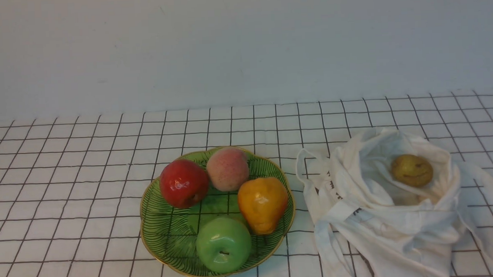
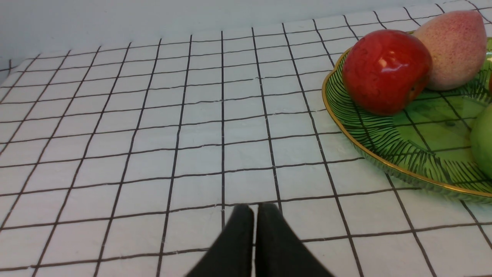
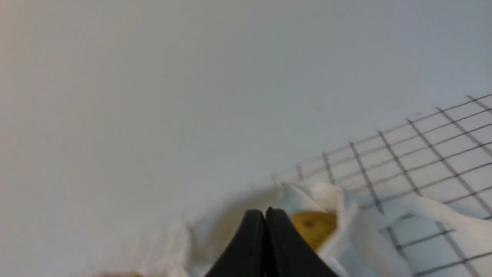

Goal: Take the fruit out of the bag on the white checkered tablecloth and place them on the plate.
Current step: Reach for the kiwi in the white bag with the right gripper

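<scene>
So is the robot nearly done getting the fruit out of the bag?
Nearly. Done: a red apple, a peach, a pear and a green apple sit on the plate. In hand: nothing; the left hand and right hand are both shut and empty. Left: the small brownish fruit lies in the open bag and must go onto the plate.

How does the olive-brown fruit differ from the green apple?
The olive-brown fruit is dull-skinned; the green apple is glossy. The olive-brown fruit looks clearly smaller than the green apple. The olive-brown fruit lies in the open bag; the green apple sits on the plate. Both are roundish.
</scene>
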`<state>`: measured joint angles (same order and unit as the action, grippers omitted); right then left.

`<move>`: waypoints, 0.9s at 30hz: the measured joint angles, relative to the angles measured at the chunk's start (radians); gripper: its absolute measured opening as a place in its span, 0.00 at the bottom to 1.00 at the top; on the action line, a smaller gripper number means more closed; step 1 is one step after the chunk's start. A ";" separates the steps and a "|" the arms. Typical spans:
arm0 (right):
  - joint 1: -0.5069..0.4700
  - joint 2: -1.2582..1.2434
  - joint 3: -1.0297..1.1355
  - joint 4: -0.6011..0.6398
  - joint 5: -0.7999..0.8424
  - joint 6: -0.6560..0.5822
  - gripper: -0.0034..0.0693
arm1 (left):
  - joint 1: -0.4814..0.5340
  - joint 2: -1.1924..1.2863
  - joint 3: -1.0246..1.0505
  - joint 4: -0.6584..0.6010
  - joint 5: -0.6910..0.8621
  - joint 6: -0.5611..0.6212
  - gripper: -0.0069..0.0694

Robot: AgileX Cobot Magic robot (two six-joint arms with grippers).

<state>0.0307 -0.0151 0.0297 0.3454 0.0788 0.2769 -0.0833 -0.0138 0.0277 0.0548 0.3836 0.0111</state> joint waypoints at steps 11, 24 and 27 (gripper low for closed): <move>0.002 0.000 -0.007 0.207 -0.134 0.047 0.03 | 0.000 0.000 0.000 0.000 0.000 0.000 0.08; 0.049 0.649 -0.686 -0.166 0.664 -0.246 0.03 | 0.000 0.000 0.000 0.000 0.000 0.000 0.08; 0.049 0.892 -0.821 -0.178 0.773 -0.381 0.03 | 0.000 0.000 0.000 0.000 0.000 0.000 0.08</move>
<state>0.0800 0.8770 -0.7913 0.1673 0.8517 -0.1046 -0.0833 -0.0138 0.0277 0.0548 0.3836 0.0111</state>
